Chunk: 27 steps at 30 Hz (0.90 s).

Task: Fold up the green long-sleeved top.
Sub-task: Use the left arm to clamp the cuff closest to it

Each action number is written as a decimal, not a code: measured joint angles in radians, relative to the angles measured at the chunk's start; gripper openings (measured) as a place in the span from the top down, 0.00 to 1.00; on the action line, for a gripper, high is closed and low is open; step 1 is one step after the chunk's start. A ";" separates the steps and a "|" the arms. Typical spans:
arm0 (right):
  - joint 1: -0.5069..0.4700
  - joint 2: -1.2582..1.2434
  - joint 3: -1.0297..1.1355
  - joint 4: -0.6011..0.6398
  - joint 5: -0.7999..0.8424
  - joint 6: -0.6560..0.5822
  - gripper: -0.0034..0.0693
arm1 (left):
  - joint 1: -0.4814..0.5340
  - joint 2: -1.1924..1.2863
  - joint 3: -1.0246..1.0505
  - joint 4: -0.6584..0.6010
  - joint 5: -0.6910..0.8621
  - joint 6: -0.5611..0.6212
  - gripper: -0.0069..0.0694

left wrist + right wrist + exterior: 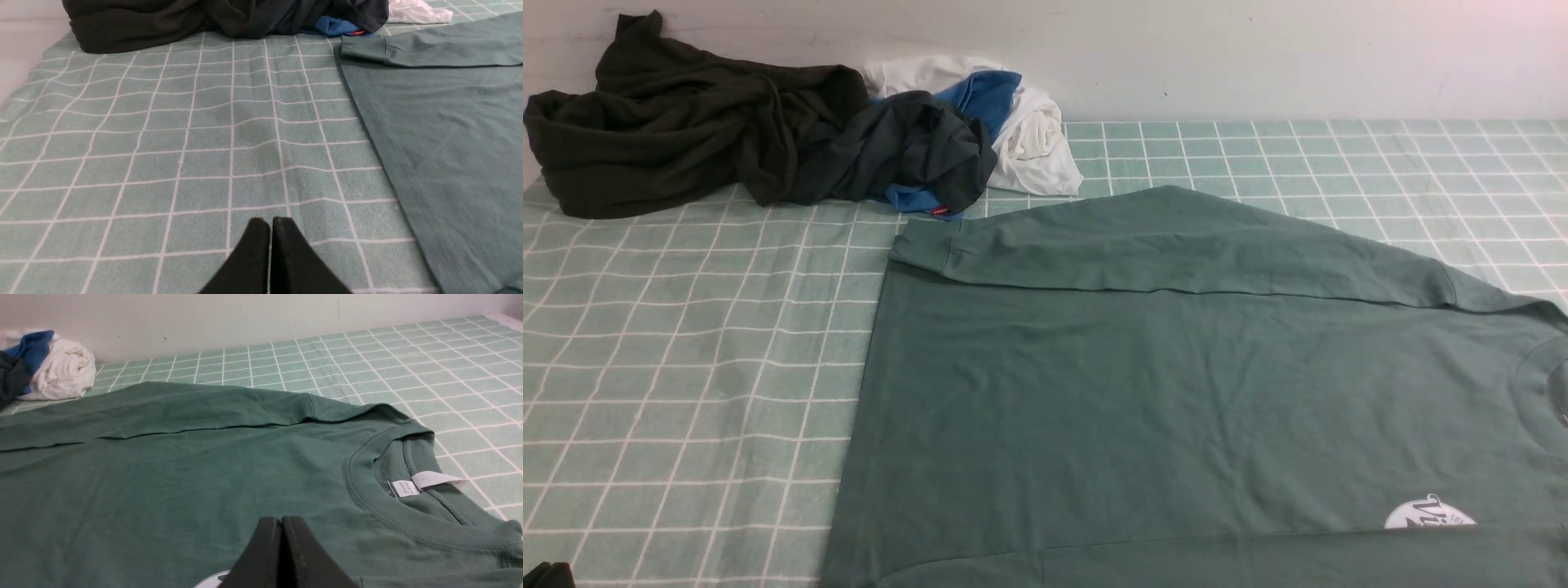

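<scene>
The green long-sleeved top [1176, 392] lies flat on the checked cloth, its neck to the right and hem to the left. One sleeve [1160, 245] is folded across the far side of the body, its cuff at the hem corner. A white round logo [1429, 514] shows near the front edge. In the right wrist view the ribbed neck [408, 490] with a white label is visible. My left gripper [270, 222] is shut and empty over bare cloth left of the hem [429, 134]. My right gripper [281, 520] is shut and empty above the top's chest.
A very dark olive-black garment [678, 122] is heaped at the back left against the wall. Beside it lies a dark navy-grey garment [915, 151] with blue and white cloth [1029, 131]. The green checked tablecloth [686, 367] covers the table.
</scene>
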<state>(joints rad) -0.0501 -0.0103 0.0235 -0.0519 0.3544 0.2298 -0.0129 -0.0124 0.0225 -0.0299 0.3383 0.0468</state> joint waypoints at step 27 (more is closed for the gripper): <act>0.000 -0.001 0.002 0.611 -0.029 0.313 0.97 | 0.000 0.000 0.006 -0.783 0.004 -0.217 0.91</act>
<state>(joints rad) -0.0501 -0.0110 0.0252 0.5592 0.3250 0.5427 -0.0129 -0.0124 0.0285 -0.8125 0.3427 -0.1706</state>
